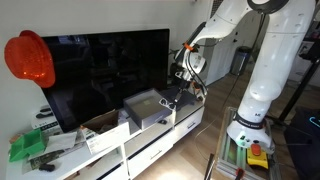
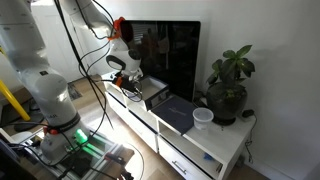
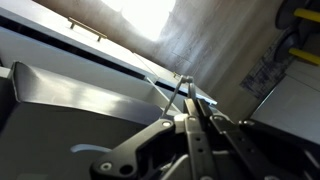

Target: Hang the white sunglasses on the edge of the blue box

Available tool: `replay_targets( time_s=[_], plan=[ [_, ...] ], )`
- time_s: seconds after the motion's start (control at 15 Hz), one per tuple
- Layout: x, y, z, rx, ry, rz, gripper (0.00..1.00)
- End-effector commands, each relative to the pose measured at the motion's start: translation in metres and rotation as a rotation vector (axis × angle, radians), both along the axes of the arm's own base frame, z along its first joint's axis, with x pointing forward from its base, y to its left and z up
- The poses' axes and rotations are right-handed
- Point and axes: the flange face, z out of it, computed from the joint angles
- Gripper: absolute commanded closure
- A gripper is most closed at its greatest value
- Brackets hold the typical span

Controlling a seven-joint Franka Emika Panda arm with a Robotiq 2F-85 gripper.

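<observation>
My gripper [image 3: 192,112] is shut on the white sunglasses [image 3: 177,93]. Their thin white arms show, sticking out past the fingertips. In both exterior views the gripper [image 1: 183,88] [image 2: 128,82] hangs low over the white TV console, at the end nearest the robot base. The glasses can be made out in the first exterior view. The blue box [image 2: 177,113] lies flat on the console, further from the robot. A grey box [image 2: 150,92] stands between it and the gripper. In the wrist view a grey box's rim and inside [image 3: 60,100] fill the left, just below the fingertips.
A large black TV [image 1: 105,75] stands behind the boxes. A white cup [image 2: 203,118] and a potted plant [image 2: 228,90] are at the console's far end. In an exterior view a box [image 1: 148,108], cardboard [image 1: 100,125] and green items [image 1: 28,147] lie along the console.
</observation>
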Motion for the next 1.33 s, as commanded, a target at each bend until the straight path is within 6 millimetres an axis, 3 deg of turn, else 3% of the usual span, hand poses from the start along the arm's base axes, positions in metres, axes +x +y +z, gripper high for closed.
replay_targets(
  time_s=[0.0, 0.33, 1.27],
  plan=[
    [-0.006, -0.008, -0.027, 0.067, -0.051, 0.038, 0.99],
    [-0.012, -0.019, -0.059, 0.114, -0.067, 0.077, 0.99],
    [0.021, -0.049, -0.129, 0.133, -0.172, 0.163, 0.99]
  ],
)
